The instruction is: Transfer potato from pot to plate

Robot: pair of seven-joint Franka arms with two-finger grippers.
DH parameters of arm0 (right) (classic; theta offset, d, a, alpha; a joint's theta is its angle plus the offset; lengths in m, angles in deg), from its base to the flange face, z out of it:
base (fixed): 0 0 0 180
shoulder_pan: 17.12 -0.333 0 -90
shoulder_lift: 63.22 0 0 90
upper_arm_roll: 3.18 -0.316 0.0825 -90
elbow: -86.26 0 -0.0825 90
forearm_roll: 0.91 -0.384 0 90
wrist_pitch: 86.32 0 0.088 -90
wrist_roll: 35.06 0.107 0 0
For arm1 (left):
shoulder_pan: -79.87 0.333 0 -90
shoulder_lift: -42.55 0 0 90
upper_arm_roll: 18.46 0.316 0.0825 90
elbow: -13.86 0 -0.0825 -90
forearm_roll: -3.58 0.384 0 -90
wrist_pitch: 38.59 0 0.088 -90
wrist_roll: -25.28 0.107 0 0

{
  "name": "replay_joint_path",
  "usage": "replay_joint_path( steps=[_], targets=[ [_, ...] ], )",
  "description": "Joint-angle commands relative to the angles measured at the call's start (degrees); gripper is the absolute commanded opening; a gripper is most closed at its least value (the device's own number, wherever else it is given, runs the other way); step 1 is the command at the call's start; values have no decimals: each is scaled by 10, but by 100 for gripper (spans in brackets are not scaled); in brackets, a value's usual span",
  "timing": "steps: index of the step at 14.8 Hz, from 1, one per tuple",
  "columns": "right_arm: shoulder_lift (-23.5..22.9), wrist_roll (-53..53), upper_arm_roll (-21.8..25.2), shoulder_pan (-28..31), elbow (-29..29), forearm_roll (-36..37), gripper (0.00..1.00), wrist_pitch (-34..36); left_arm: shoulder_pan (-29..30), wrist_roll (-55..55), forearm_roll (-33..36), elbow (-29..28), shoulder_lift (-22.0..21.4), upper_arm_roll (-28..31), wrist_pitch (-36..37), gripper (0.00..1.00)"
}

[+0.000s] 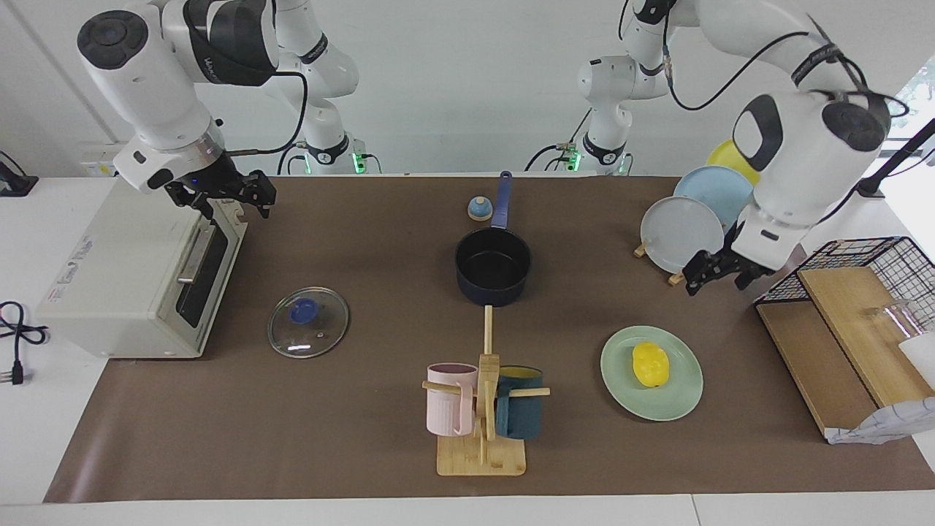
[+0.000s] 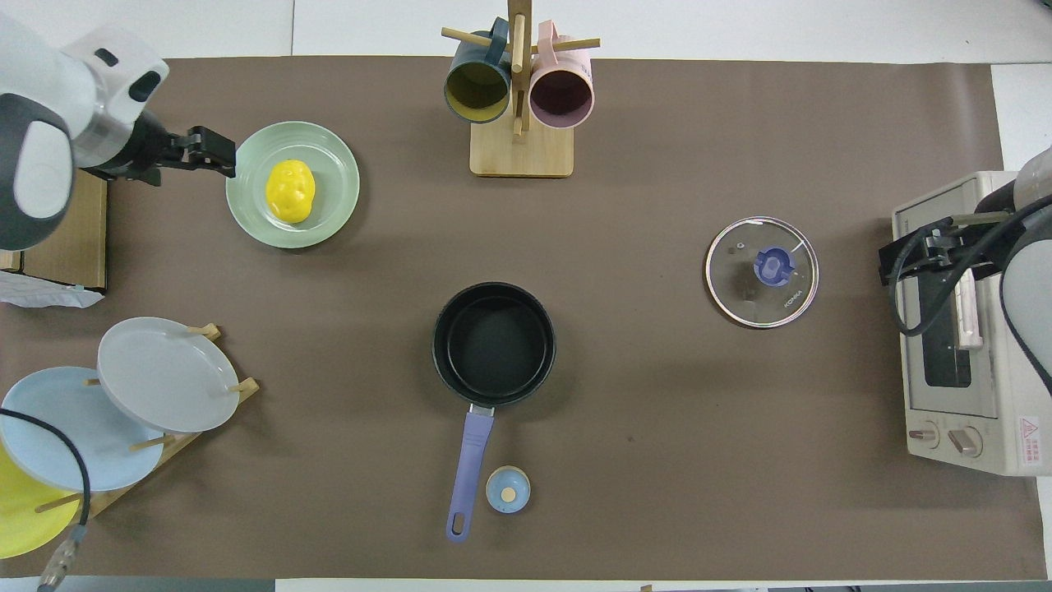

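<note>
- White room wall at the robots' end; white tabletop (image 1: 44,241) spread with a brown mat (image 1: 365,453).
- Yellow potato (image 1: 651,364) resting in the middle of the mint-green plate (image 1: 683,398), toward the left arm's end of the tabletop.
- Navy pot (image 1: 493,265) mid-tabletop, empty, black inside showing, handle pointing toward the robots; nearer to the robots than the plate, well apart from it.
- Small blue knob (image 1: 479,209) just beside the pot handle.
- Glass lid (image 1: 308,321) lying flat toward the right arm's end, apart from the pot.
- Mug rack (image 1: 483,409) with a pink mug (image 1: 448,409) and a teal mug (image 1: 520,413), farther from the robots than the pot.
- Plate rack (image 1: 643,250) carrying a grey plate (image 1: 681,234), a light blue plate (image 1: 716,191) and a yellow plate (image 1: 730,157).
- Toaster oven (image 1: 139,277) at the right arm's end.
- Left gripper (image 1: 719,276) raised over the mat beside the plate, touching nothing; jaws spread, holding nothing.
- Right gripper (image 1: 241,196) up over the toaster oven's top edge; jaws spread, empty.
</note>
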Motion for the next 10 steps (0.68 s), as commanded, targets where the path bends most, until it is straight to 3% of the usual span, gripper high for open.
replay_joint_path(
  steps=[1,5,10],
  targets=[
    [6,10,-1,1,-2,-3,100,4,-2,1,13,-36,-77,0,68,100],
    [6,10,-1,1,-2,-3,100,4,-8,-1,12,-106,-133,1,75,100],
    [6,10,-1,1,-2,-4,100,4,-30,4,6,-104,-112,27,35,100]
  ],
)
